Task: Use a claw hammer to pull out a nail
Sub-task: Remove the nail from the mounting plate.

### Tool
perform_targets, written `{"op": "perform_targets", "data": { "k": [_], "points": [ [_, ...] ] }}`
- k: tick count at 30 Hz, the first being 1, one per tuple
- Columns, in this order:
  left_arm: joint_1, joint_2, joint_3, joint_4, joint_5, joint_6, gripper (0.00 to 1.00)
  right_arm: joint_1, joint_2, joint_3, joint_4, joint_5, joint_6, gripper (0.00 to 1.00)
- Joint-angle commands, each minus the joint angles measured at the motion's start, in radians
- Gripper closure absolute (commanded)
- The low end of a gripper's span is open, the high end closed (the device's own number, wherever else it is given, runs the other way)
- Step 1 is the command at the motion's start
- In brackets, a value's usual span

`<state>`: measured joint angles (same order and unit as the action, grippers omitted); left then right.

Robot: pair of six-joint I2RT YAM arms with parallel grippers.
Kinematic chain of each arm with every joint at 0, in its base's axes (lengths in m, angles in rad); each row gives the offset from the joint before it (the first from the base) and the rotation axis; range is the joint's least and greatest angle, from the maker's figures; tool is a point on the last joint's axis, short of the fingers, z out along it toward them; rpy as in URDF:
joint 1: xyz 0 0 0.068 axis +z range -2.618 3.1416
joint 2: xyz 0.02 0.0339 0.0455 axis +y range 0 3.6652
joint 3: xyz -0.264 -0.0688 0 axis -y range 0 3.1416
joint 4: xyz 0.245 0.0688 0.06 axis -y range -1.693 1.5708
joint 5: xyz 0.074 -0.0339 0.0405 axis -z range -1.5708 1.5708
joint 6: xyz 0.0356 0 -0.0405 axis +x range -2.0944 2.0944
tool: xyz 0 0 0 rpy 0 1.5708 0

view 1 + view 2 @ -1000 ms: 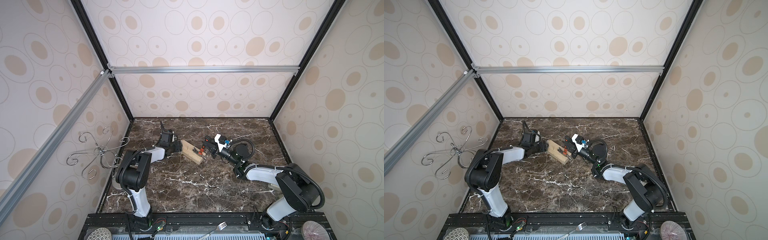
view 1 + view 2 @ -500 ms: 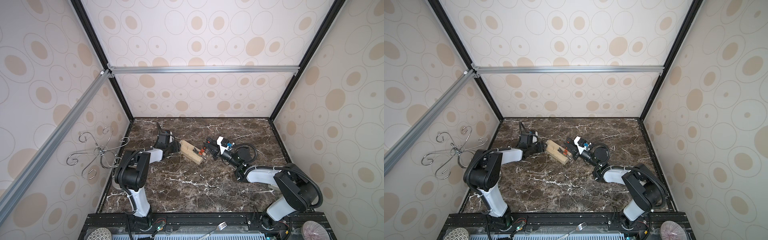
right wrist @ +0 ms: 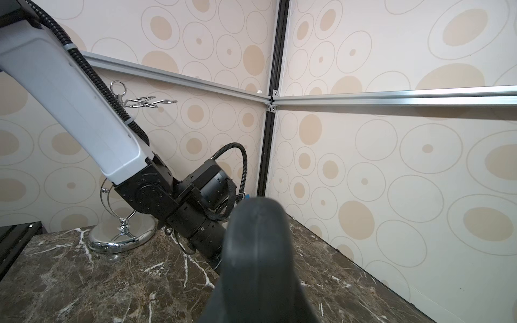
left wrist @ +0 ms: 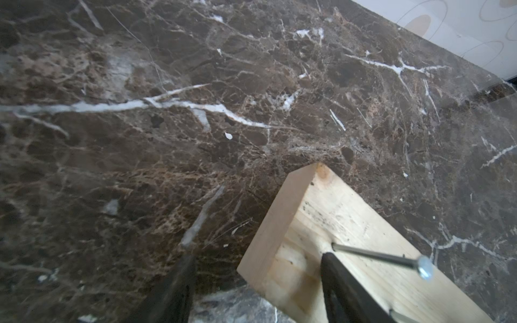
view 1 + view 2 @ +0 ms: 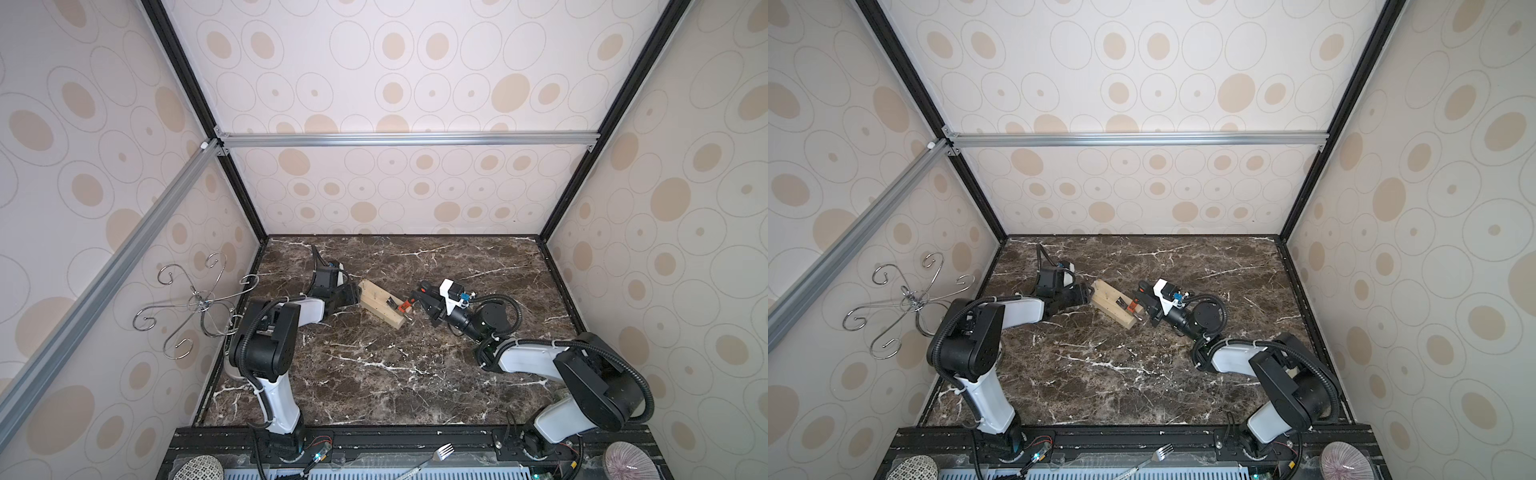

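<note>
A pale wood block (image 5: 380, 308) (image 5: 1113, 308) lies on the marble floor, and a long nail (image 4: 375, 255) stands out of its top face. My left gripper (image 5: 351, 297) (image 5: 1087, 296) (image 4: 257, 256) is open at the block's left end. One finger (image 4: 335, 276) is over the top face beside the nail's foot, and the other finger is out over the marble. My right gripper (image 5: 420, 300) (image 5: 1144, 302) is shut on the claw hammer (image 5: 404, 307) (image 5: 1130, 306). The hammer's silver head rests on the block's right part, apart from the nail. Its black handle end (image 3: 257, 251) fills the right wrist view.
A chrome hook stand (image 5: 199, 305) (image 3: 123, 236) stands by the left wall behind my left arm. A silver fork (image 5: 436, 453) and two patterned round things (image 5: 199, 471) (image 5: 623, 461) lie at the front rail. Walls close in on three sides.
My right wrist has dipped down and drawn slightly right with the hammer still in it. My left gripper has shifted a little left at the block's end.
</note>
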<state>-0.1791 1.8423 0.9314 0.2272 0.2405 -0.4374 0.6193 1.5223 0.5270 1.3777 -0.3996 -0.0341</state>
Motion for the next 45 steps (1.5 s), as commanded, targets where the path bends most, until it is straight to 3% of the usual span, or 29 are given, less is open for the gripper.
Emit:
{"op": "perform_targets", "data": {
  "k": [1, 14, 29, 33, 38, 45],
  "points": [
    [0.015, 0.074, -0.052, -0.172, -0.064, 0.009, 0.30, 0.000, -0.030, -0.023, 0.034, -0.016, 0.019, 1.00],
    [0.014, 0.051, -0.068, -0.117, -0.008, 0.010, 0.34, 0.000, -0.079, -0.018, 0.032, 0.029, 0.049, 1.00],
    [-0.030, -0.132, -0.118, 0.108, 0.127, 0.064, 0.34, 0.005, -0.159, 0.080, 0.021, 0.106, 0.197, 1.00],
    [-0.057, -0.231, -0.146, 0.184, 0.138, 0.112, 0.34, 0.005, -0.213, 0.121, -0.104, 0.102, 0.200, 1.00],
    [-0.137, -0.402, -0.260, 0.340, 0.044, 0.227, 0.34, 0.005, -0.319, 0.231, -0.486, 0.123, 0.193, 1.00],
    [-0.283, -0.576, -0.418, 0.513, 0.010, 0.567, 0.33, 0.001, -0.398, 0.354, -0.780, 0.125, 0.118, 1.00]
  ]
}}
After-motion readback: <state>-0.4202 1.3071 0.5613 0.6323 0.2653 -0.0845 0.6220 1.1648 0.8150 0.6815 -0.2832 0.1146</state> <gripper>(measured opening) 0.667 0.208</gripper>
